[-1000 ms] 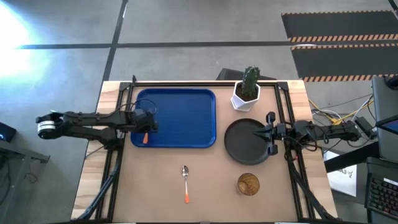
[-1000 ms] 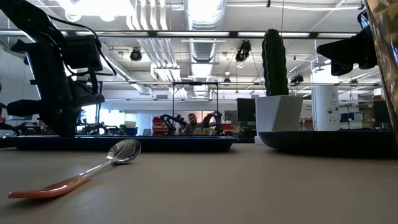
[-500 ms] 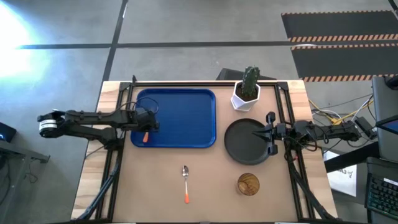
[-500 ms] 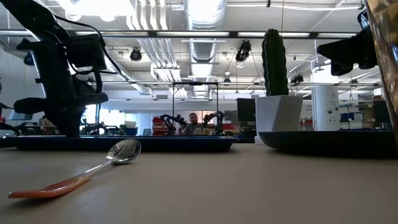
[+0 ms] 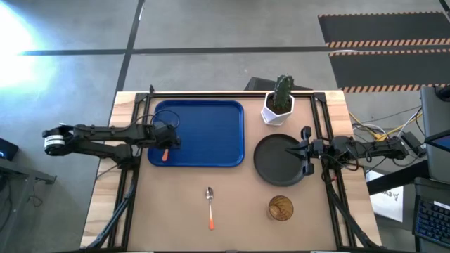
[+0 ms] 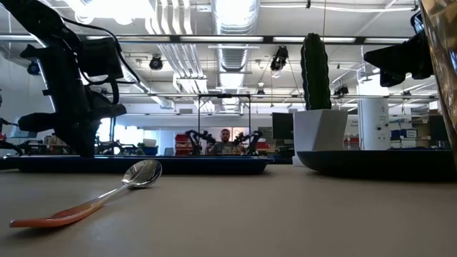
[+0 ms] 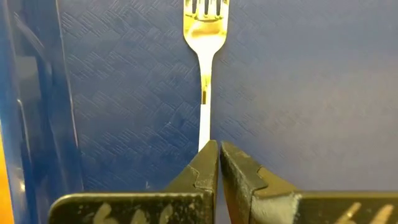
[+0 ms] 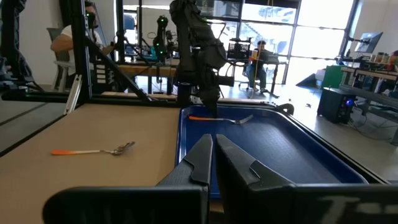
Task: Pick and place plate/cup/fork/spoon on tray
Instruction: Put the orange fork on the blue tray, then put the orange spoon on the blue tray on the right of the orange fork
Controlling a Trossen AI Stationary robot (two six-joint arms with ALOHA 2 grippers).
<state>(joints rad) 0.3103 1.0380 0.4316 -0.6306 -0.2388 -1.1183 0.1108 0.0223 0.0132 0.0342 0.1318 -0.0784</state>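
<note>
Standing over the table, I see the left gripper (image 5: 169, 143) low at the tray's (image 5: 211, 163) left rim, fingers (image 7: 202, 171) shut just above the fork (image 7: 204, 68). The fork's handle disappears beneath them while its tines point away across the blue floor toward the tray's middle, long axis running across the tray's short width. The orange handle end (image 5: 164, 156) shows just inside the tray's near-left corner, close beside the raised rim. Most of the tray floor to the right lies open.

The right gripper (image 5: 301, 150) hangs over the plate's (image 5: 271, 165) right edge, fingers (image 8: 202, 162) closed with nothing between them. The plate sits just right of the tray, with the potted cactus (image 5: 280, 102) just behind it and the cup (image 5: 280, 208) near its front.

The spoon (image 5: 209, 205) lies alone on bare table in front of the tray, well apart from it, bowl pointing toward the tray, orange handle toward the front edge, with free room all around
</note>
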